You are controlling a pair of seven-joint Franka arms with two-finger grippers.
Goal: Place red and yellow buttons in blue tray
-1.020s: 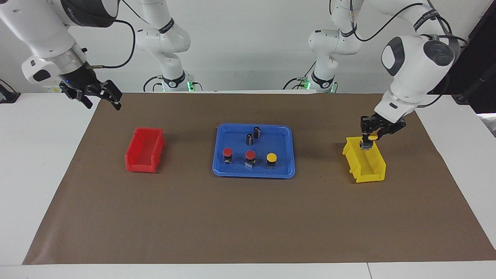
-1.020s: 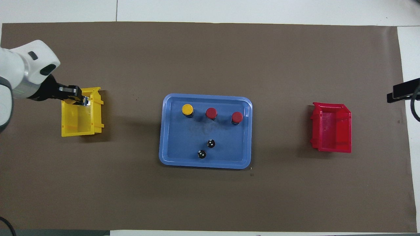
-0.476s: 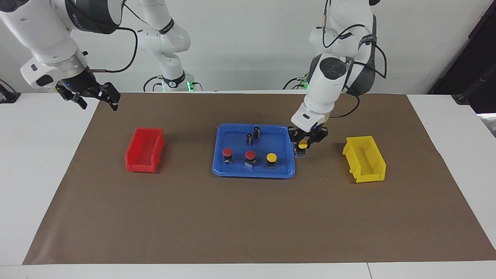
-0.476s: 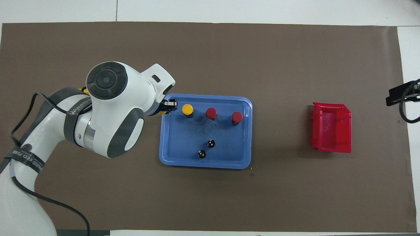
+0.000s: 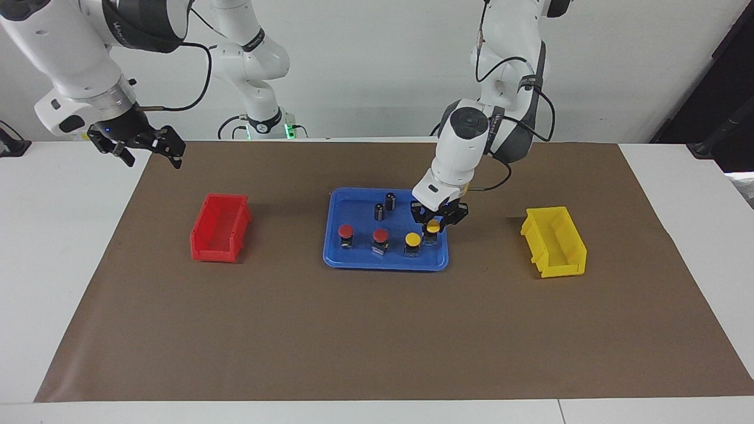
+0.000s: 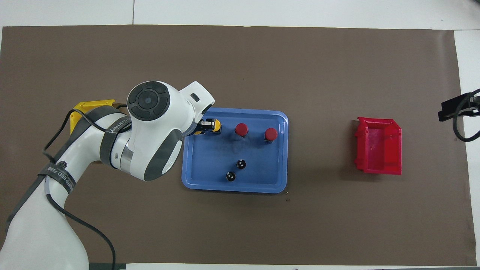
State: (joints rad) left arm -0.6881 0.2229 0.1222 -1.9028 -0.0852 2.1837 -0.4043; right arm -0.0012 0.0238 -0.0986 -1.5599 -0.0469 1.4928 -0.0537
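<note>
The blue tray [image 5: 353,259] [image 6: 195,180] lies mid-table. In it stand two red buttons [image 5: 346,234] [image 5: 380,239] [image 6: 241,129] and a yellow button [image 5: 413,242] [image 6: 216,126]. My left gripper [image 5: 433,226] [image 6: 204,125] is shut on a second yellow button [image 5: 433,227]. It holds that button low over the tray's end toward the left arm, right beside the standing yellow one. I cannot tell whether the held button touches the tray floor. My right gripper [image 5: 147,147] [image 6: 454,108] waits open and empty above the table's edge, toward the right arm's end.
Two small dark cylinders [image 5: 379,211] [image 5: 390,201] [image 6: 241,164] stand in the tray, nearer the robots than the buttons. A red bin [image 5: 219,229] [image 6: 378,150] sits toward the right arm's end. A yellow bin [image 5: 554,241] [image 6: 84,108] sits toward the left arm's end, mostly under the left arm in the overhead view.
My left gripper has carried the yellow button from the yellow bin across the mat and over the tray's rim, down beside the standing yellow button. The right arm barely shifted.
</note>
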